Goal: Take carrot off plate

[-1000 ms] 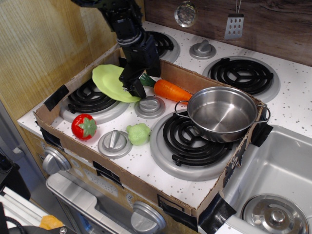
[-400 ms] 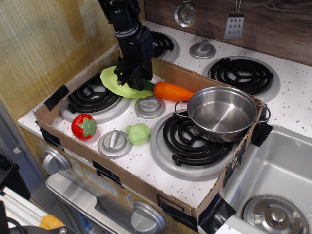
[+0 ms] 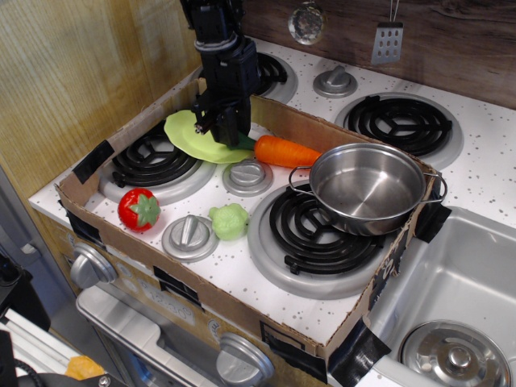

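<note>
The orange carrot [image 3: 286, 151] lies on the stove top inside the cardboard box, its dark green stem end touching the right edge of the yellow-green plate [image 3: 189, 135]. Most of the carrot is off the plate, pointing right toward the pot. The plate rests flat over the front left burner. My gripper [image 3: 222, 129] is at the plate's right edge and the carrot's stem. Its dark fingers are closed around the stem. The stem end is partly hidden behind the gripper.
A steel pot [image 3: 367, 187] sits on the front right burner next to the carrot's tip. A red tomato toy [image 3: 139, 209] and a pale green lumpy toy [image 3: 230, 221] lie at the front left. Cardboard box walls [image 3: 121, 141] ring the stove. A sink [image 3: 451, 298] is at the right.
The plate, tilted up at its left a second ago, now lies flat and further right. My gripper has barely shifted. The carrot has barely moved.
</note>
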Robot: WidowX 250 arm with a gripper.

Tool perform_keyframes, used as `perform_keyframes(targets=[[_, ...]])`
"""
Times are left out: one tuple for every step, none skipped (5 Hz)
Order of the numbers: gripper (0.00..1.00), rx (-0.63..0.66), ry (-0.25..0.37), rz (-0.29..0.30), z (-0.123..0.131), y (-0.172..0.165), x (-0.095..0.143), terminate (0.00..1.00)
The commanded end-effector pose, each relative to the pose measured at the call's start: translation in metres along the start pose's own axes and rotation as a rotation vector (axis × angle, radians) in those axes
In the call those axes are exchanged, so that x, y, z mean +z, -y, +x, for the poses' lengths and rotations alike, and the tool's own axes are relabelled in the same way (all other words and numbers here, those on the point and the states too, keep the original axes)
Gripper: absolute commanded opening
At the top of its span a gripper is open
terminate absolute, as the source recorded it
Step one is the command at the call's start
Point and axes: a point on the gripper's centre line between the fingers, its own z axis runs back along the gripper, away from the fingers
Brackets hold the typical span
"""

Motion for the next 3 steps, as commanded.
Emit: perform_keyframes(targets=[[0.0,0.063,-0.081,0.042,0.011,0.003,0.053,0.0],[0.0,0.147,-0.131,0.098,0.012,0.014,0.073,0.0],[0.0,0.236,-0.193,0.149,0.007,0.033,0.09,0.0]])
